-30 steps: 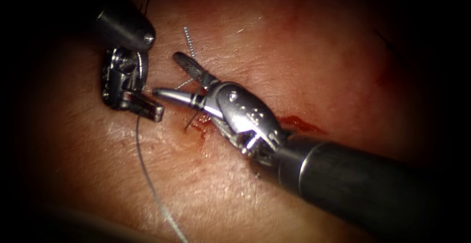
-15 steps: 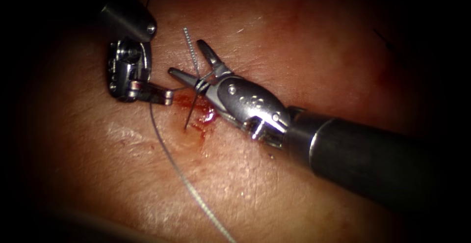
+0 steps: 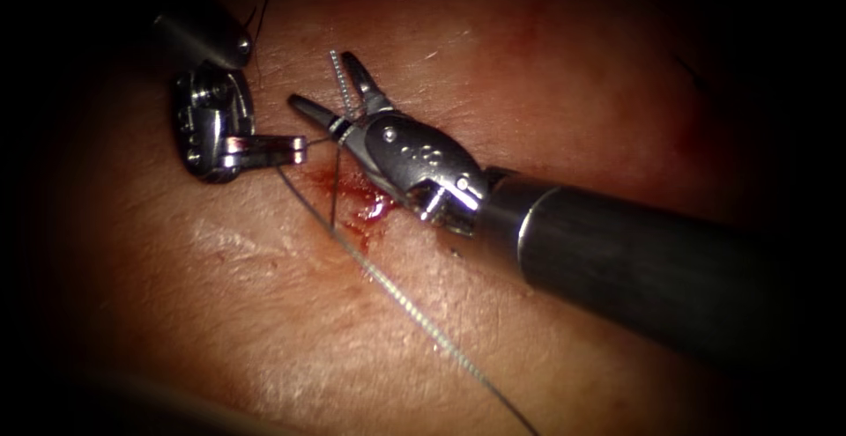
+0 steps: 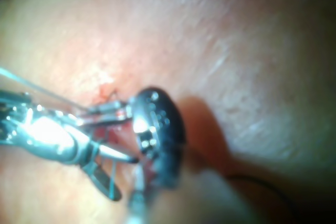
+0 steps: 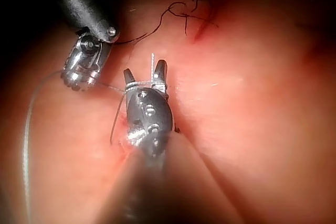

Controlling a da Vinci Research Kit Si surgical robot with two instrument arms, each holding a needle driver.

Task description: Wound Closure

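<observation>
- The right tool [image 3: 328,92] had its jaws apart, pointing toward 10 o'clock, with thread [image 3: 414,308] looped around their base and nothing gripped between them.
- The left tool [image 3: 280,147], at 9 o'clock from it, had its jaws together on the thread (the tip pointed toward 3 o'clock).
- From there the thread ran toward 5 o'clock across the tissue [image 3: 546,75]; a short stiff end [image 3: 337,70] stood up between the right tool's jaws.
- Red fluid [image 3: 366,207] lay on the cut [image 3: 357,191], just under the right tool.
- I could not make out the needle.
</observation>
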